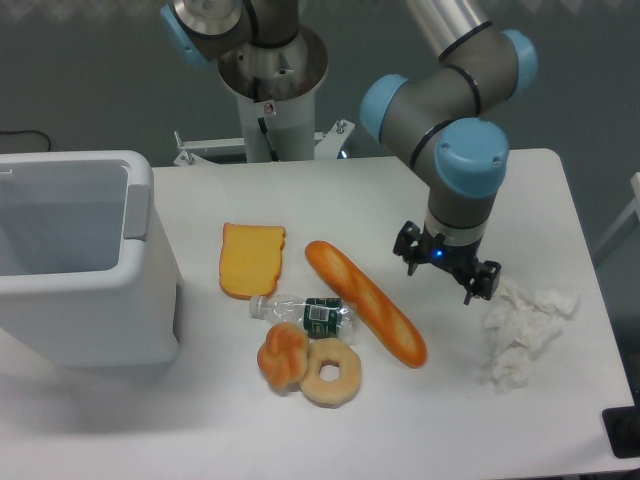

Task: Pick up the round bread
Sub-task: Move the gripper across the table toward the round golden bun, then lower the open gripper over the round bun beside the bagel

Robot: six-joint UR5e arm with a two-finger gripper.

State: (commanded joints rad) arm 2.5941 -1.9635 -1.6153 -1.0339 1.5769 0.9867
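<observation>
The round bread point(282, 357) is a small knotted golden-brown bun lying near the table's front, touching a paler ring-shaped bagel point(331, 372) on its right. My gripper point(444, 277) hangs well to the right of it, above the table between the baguette point(365, 301) and the crumpled white tissue point(521, 329). Its two fingers stand apart with nothing between them, so it is open.
A plastic bottle point(305, 313) lies just behind the bun and bagel. A slice of toast point(251, 259) lies further back. A large white bin point(75, 260) stands at the left edge. The robot base point(271, 90) rises at the back.
</observation>
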